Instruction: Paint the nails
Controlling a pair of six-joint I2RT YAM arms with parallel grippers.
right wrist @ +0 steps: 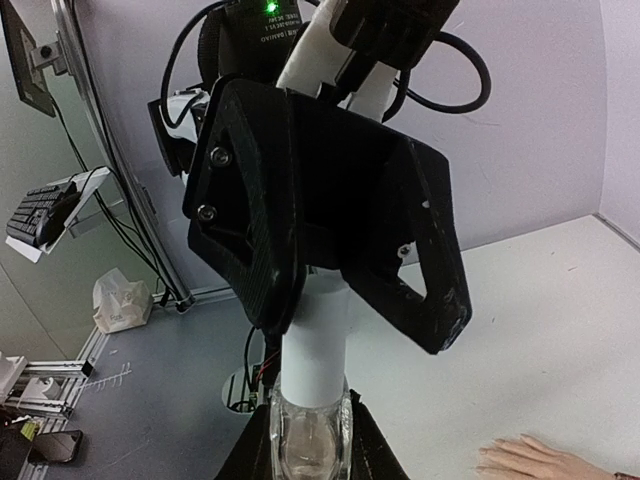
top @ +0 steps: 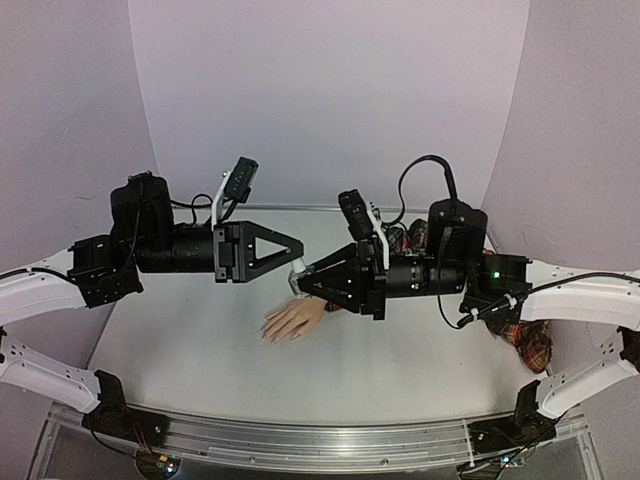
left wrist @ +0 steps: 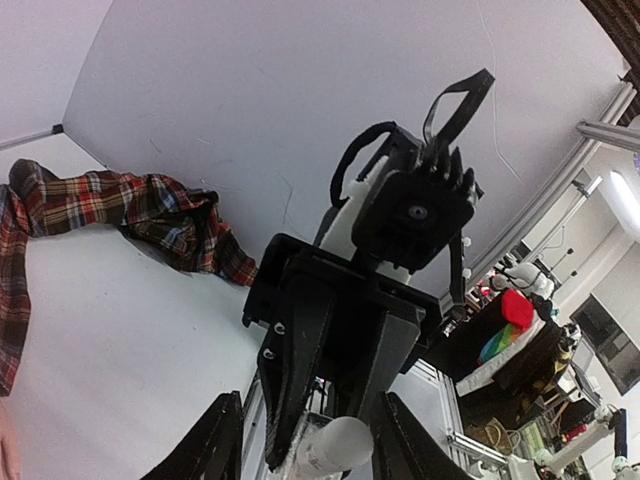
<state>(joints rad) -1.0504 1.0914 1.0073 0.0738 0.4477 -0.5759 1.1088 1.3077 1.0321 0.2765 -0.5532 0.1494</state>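
One white tabletop point(top: 200, 360) in front of you, boxed in by 3 pale lilac walls point(top: 320, 90) (back, L, R). One metal rail point(top: 320, 435) runs along the near edge. Count: 2 arms, 2 tools, 1 bottle, 1 cap, 1 dummy hand, 1 plaid sleeve.

Both arms reach in from the sides and meet nose to nose above mid-tabletop. Your right tool point(top: 300, 283) is pinching the small clear bottle point(right wrist: 310, 440), w/ fingers snug on both sides of the glass. The white cap point(right wrist: 315, 355) sticks out toward your left tool point(top: 298, 250), which is spread w/ a finger on either side of the cap. You can't tell if either finger touches it.

The dummy hand point(top: 293, 320) lies flat on the tabletop, just below the 2 tools, fingers pointing to your left. The nails point(top: 270, 333) are at those fingertips, too small to make out, well apart from the bottle. The red plaid sleeve point(left wrist: 150, 215) trails off behind your right arm.
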